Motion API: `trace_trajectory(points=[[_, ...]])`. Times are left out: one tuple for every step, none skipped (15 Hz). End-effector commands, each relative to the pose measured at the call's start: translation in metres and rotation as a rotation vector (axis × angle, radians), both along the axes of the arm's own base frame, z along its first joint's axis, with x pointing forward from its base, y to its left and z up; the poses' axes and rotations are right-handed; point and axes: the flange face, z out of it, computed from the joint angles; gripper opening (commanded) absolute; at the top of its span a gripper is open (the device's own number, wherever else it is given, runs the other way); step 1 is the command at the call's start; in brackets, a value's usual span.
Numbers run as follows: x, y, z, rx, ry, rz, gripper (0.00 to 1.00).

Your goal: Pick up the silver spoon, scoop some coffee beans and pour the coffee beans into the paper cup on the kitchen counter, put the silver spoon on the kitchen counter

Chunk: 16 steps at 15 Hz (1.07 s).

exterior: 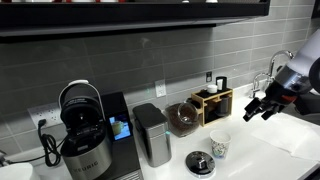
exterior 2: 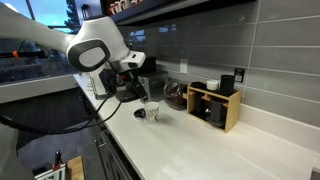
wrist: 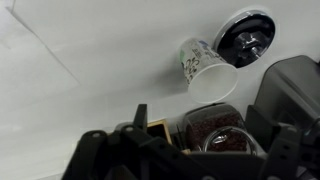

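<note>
Kitchen counter (exterior: 272, 160) is running wide and white under the grey tiled wall (exterior: 150, 60). The arm (exterior 2: 95, 50) is reaching in over it. The coffee machine (exterior: 85, 135) is sitting at the counter's far end from the arm, with the grey canister (exterior: 151, 135) just beside it. The wooden rack (exterior: 212, 102) is standing against the wall.

The glass jar (exterior: 182, 118) is sitting between the canister and the rack, and the coffee beans (wrist: 215, 128) are showing dark brown through the glass. The jar is at the bottom of the wrist view, close to the gripper body.

The gripper (exterior: 256, 106) is hanging above the counter near the paper cup (exterior: 219, 146) and is not touching it. The jaws are spread wide.

The paper cup is standing upright on the counter in front of the jar, apart from it. The black disc (exterior: 200, 163) is lying flat just beside the cup.

The silver spoon is not resolving in any view, so I can't place it.
</note>
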Motion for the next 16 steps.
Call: trace_trajectory(points=[[0.001,0.001,0.000,0.003,0.002,0.001,1.00],[0.002,0.001,0.000,0.004,0.002,0.000,1.00],[0.003,0.000,-0.001,0.005,0.003,-0.001,1.00],[0.003,0.000,-0.001,0.006,0.003,-0.002,1.00],[0.003,0.000,-0.001,0.006,0.003,-0.002,1.00],[0.003,0.000,-0.001,0.006,0.003,-0.002,1.00],[0.003,-0.001,-0.001,0.007,0.003,-0.002,1.00],[0.003,-0.001,-0.001,0.007,0.003,-0.002,1.00],[0.000,0.000,0.001,0.019,-0.015,-0.003,1.00],[0.000,0.002,0.003,0.014,-0.029,-0.008,1.00],[0.002,0.003,0.004,0.010,-0.039,-0.006,1.00],[0.010,0.008,0.007,0.023,-0.069,0.017,1.00],[0.020,0.014,0.009,0.022,-0.101,0.052,1.00],[0.033,0.022,0.010,0.037,-0.146,0.086,1.00],[0.044,0.030,0.010,0.055,-0.182,0.112,1.00],[0.059,0.041,0.009,0.075,-0.201,0.147,1.00]])
